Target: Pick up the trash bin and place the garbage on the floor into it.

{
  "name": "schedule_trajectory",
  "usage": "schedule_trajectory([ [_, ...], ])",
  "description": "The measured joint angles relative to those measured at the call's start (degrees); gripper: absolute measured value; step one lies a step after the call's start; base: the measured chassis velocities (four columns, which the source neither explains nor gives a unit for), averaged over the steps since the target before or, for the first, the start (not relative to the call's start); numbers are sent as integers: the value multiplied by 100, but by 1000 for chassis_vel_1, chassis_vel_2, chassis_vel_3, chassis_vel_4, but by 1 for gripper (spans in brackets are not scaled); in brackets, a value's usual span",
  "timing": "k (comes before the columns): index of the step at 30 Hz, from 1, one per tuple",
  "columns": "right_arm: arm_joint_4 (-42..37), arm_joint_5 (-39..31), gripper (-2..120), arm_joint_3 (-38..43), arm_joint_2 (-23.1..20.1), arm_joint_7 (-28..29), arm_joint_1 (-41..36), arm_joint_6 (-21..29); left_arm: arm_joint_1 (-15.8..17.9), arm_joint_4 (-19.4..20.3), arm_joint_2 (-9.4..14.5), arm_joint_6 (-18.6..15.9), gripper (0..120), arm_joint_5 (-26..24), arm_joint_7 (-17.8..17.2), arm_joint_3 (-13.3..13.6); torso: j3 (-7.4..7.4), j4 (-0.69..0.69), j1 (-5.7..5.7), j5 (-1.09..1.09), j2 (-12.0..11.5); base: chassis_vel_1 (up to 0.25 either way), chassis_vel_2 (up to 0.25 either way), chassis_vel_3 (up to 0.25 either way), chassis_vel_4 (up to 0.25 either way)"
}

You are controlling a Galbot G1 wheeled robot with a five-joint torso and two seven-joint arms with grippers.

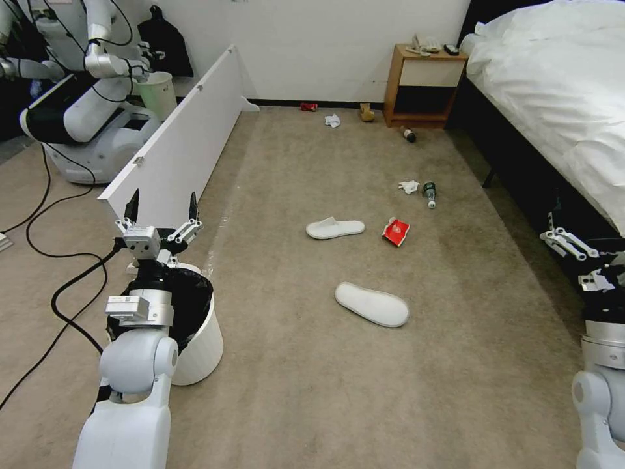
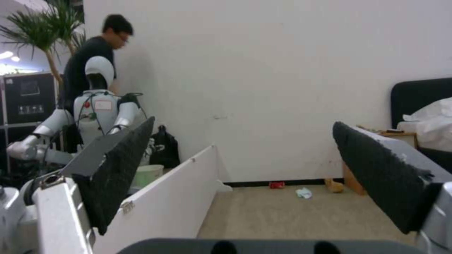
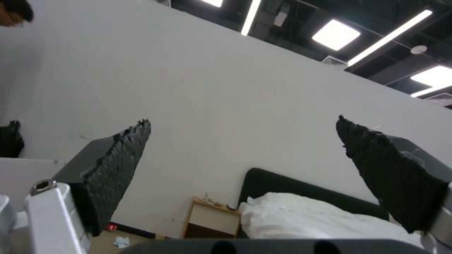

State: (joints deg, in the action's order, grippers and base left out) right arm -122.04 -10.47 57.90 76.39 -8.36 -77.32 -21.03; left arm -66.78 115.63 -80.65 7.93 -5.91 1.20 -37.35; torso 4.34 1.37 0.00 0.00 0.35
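I am holding my left gripper [image 1: 163,207] spread open above the small round white plastic bin with its black bag liner [image 1: 195,326], which is sitting ungrasped on the beige carpet [image 1: 312,391]. My right gripper [image 1: 576,244], also open, is idling by the bed. White slippers [image 1: 371,303], a red-white wrapper [image 1: 395,231] and bottles [image 1: 429,192] are lying uncollected.

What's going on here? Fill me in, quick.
A wheeled robot is about to clear litter from a bedroom floor. Its left gripper hangs open just above the bin, jaws spread and holding nothing. The right gripper waits open beside the bed. Two slippers, a red wrapper, tissues, bottles and a can all lie on the carpet.
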Motion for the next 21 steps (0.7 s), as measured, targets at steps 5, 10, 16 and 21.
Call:
schedule_trajectory([
  [5,1,-9,100,0,-1,0,1,-1,23,48,25,-126,100,-58,-61,-37,0,0,0,0,0,0,0,0,0],
  [10,-1,-19,100,30,-32,6,-28,-12,181,462,213,-1377,100,-616,-896,-302,0,0,0,0,0,0,0,0,0],
  [16,-7,-9,100,23,-10,6,-38,-23,185,774,315,-2291,100,-790,-1991,-459,0,0,0,0,0,0,0,0,0],
  [21,-7,32,100,-3,25,5,-38,-34,112,968,302,-3459,100,-1323,-3068,-497,0,0,0,0,0,0,0,0,0],
])
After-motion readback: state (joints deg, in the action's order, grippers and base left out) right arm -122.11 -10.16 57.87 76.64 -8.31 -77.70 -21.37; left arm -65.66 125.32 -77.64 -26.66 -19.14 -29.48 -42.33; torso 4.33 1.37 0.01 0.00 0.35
